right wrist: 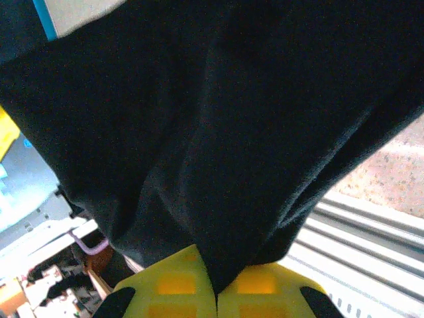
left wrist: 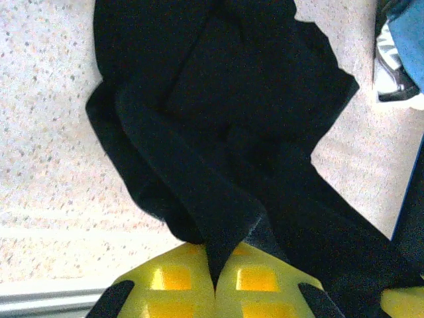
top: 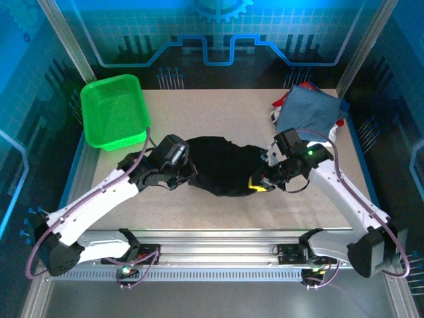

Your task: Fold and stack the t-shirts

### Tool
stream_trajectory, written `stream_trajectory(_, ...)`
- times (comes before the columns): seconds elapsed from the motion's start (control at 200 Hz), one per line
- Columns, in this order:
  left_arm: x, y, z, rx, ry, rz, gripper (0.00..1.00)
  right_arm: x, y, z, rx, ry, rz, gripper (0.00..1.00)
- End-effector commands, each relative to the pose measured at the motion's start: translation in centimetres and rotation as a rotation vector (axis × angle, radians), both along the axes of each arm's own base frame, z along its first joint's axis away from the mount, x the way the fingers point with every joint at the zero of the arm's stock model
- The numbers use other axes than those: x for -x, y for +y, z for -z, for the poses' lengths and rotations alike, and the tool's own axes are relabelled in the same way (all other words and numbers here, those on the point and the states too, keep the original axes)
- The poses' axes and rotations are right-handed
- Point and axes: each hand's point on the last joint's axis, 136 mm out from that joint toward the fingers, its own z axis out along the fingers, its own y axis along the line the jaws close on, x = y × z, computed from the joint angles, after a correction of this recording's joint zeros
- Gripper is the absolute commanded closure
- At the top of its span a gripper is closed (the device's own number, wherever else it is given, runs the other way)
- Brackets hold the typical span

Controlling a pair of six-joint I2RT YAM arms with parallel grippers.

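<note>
1. Top view: the black t-shirt (top: 222, 164) hangs bunched in a crumpled oval over mid-table (top: 218, 112), between the 2 arms. The left claw (top: 191, 173) meets its left edge and the right claw (top: 258, 184) its right edge. A folded slate-blue t-shirt (top: 308, 109) sits far right, and a green basket (top: 114, 109) far left.
2. Left wrist: the left claw's yellow fingers pinch a fold of the black cloth, which hangs creased above the speckled table.
3. Right wrist: the right claw is clamped on a gathered pleat, and the cloth fans out in deep folds.
</note>
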Motion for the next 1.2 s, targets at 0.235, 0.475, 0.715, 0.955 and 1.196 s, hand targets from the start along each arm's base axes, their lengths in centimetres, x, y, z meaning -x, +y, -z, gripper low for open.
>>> stream_trajectory(0.235,-9.4,-0.8,0.4,0.037,-0.029,0.057,1.0,-7.0,-2.5,1.0,-0.011,0.007,0.053,1.0)
stream_trajectory(0.475,-13.0,-0.2,4.2,-0.01,0.034,0.073,1.0,-11.1,-4.1,3.6,-0.005,0.047,0.088,1.0)
stream_trajectory(0.715,-16.7,1.4,8.3,-0.045,0.089,0.03,1.0,-15.8,-4.7,6.8,0.011,0.093,0.107,0.96)
stream_trajectory(0.955,-22.2,0.9,8.0,-0.012,0.053,-0.009,0.58,-23.6,-5.0,7.9,0.01,0.044,0.16,0.67)
stream_trajectory(1.196,-22.9,4.6,-0.4,-0.127,-0.098,-0.068,0.35,-24.6,-7.9,1.6,0.149,-0.154,0.121,0.42)
